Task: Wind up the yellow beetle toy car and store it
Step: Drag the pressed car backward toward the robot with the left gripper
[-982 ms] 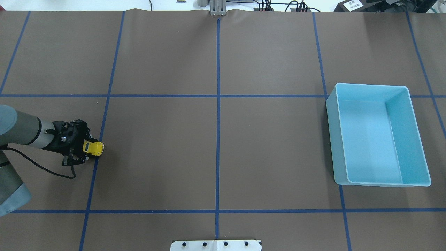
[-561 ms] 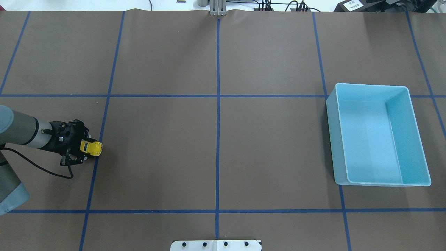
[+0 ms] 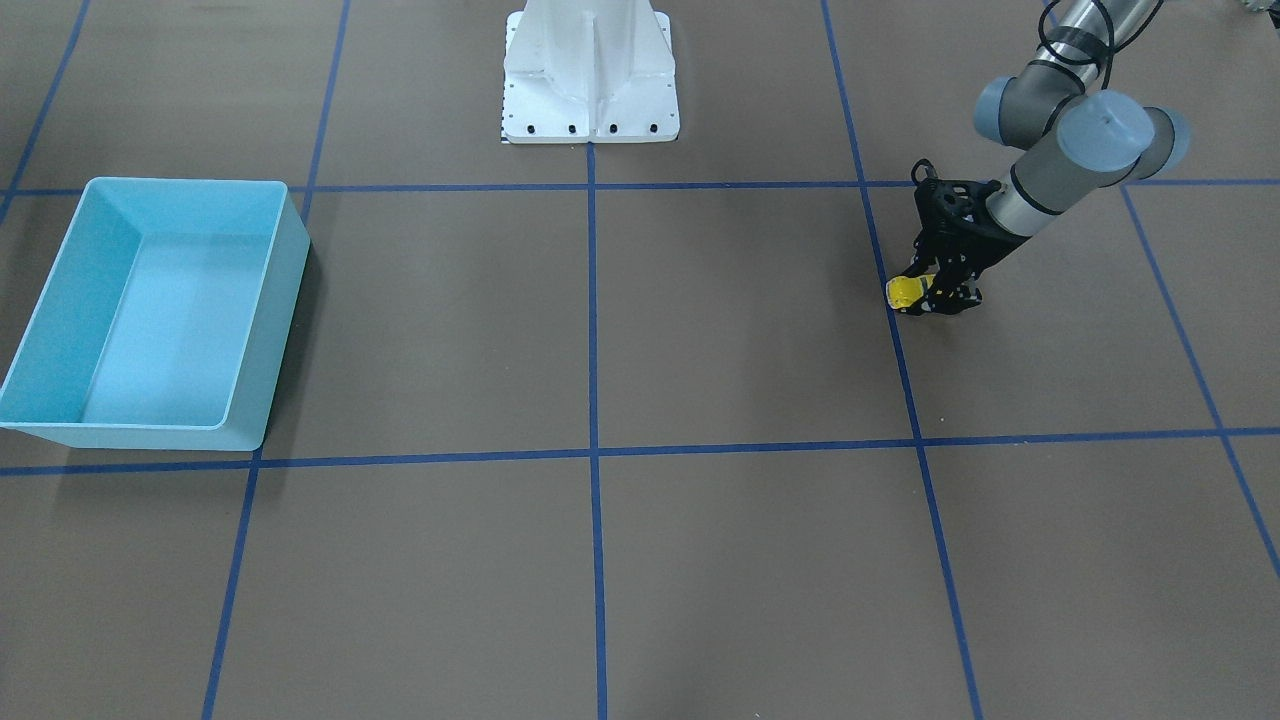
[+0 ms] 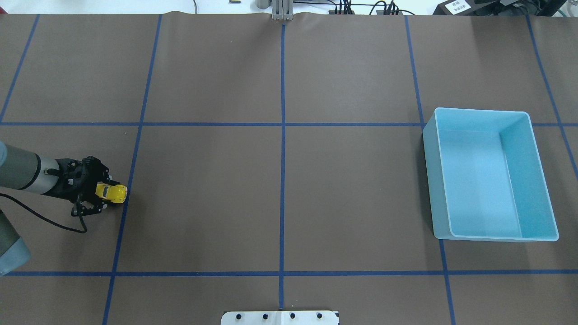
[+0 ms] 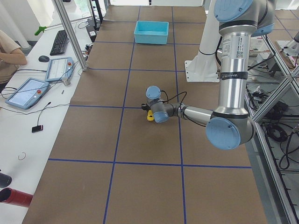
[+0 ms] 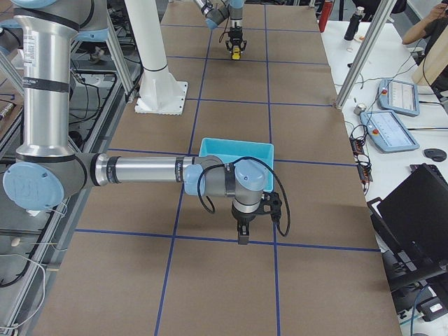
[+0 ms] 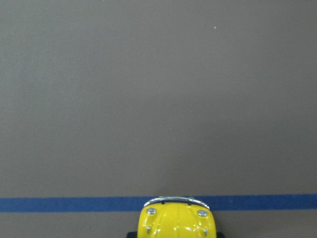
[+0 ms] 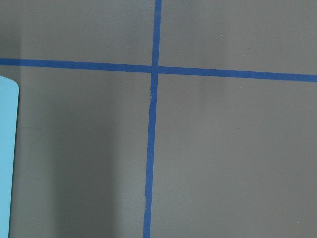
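Observation:
The yellow beetle toy car (image 4: 113,193) is held between the fingers of my left gripper (image 4: 104,194), at the table's left side beside a blue tape line. It sits low at the table surface, nose pointing right. It also shows in the front-facing view (image 3: 904,292) with the left gripper (image 3: 938,296), and in the left wrist view (image 7: 176,220), where only its hood shows. The light blue bin (image 4: 431,180) stands empty at the far right. My right gripper (image 6: 242,236) hangs near the bin (image 6: 234,145); I cannot tell whether it is open or shut.
The brown table cover carries a blue tape grid (image 4: 282,135). The robot's white base plate (image 3: 590,95) stands at the middle of the near edge. The bin's corner (image 8: 7,148) shows at the left edge of the right wrist view.
My left gripper has moved left with the yellow car in it, by a small step. The bin has not moved.

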You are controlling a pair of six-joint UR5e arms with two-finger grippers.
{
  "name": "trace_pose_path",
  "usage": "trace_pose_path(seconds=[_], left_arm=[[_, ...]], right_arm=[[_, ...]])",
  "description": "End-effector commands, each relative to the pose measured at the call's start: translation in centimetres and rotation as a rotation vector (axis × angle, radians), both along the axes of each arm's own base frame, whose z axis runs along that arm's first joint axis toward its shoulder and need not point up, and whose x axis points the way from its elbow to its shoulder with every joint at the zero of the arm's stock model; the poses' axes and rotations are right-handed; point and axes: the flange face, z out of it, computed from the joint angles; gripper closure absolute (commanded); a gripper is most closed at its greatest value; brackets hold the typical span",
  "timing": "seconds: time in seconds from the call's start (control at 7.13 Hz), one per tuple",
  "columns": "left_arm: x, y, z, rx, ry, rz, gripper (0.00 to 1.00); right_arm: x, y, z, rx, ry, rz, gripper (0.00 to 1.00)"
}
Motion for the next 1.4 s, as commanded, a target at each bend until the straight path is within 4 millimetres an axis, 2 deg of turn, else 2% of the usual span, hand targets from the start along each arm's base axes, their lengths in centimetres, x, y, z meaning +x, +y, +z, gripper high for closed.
trace_pose_path(seconds=[0.0, 0.56, 0.7, 0.84, 0.98, 1.26], left_arm=[[-0.5, 0.3, 0.4, 0.0, 0.004, 0.003, 0.69], [-0.7, 0.2, 0.4, -0.001, 0.006, 0.002, 0.69], [-0.8, 0.1, 0.3, -0.002, 0.008, 0.001, 0.66], [-0.9, 0.1, 0.2, 0.022, 0.013, 0.028, 0.01], [-2.1, -0.8, 0.1, 0.024, 0.015, 0.001, 0.0], [-2.2, -0.8, -0.3, 0.029, 0.02, 0.001, 0.0]], right_arm=[[0.0, 0.0, 0.0, 0.0, 0.0, -0.001, 0.0], [0.0, -0.1, -0.1, 0.001, 0.0, -0.001, 0.0], [0.0, -0.1, -0.1, 0.001, 0.0, -0.001, 0.0], [0.0, 0.0, 0.0, 0.0, 0.0, -0.001, 0.0], [0.0, -0.1, 0.0, 0.0, 0.0, -0.001, 0.0], [0.0, -0.1, 0.0, 0.0, 0.0, -0.001, 0.0]])
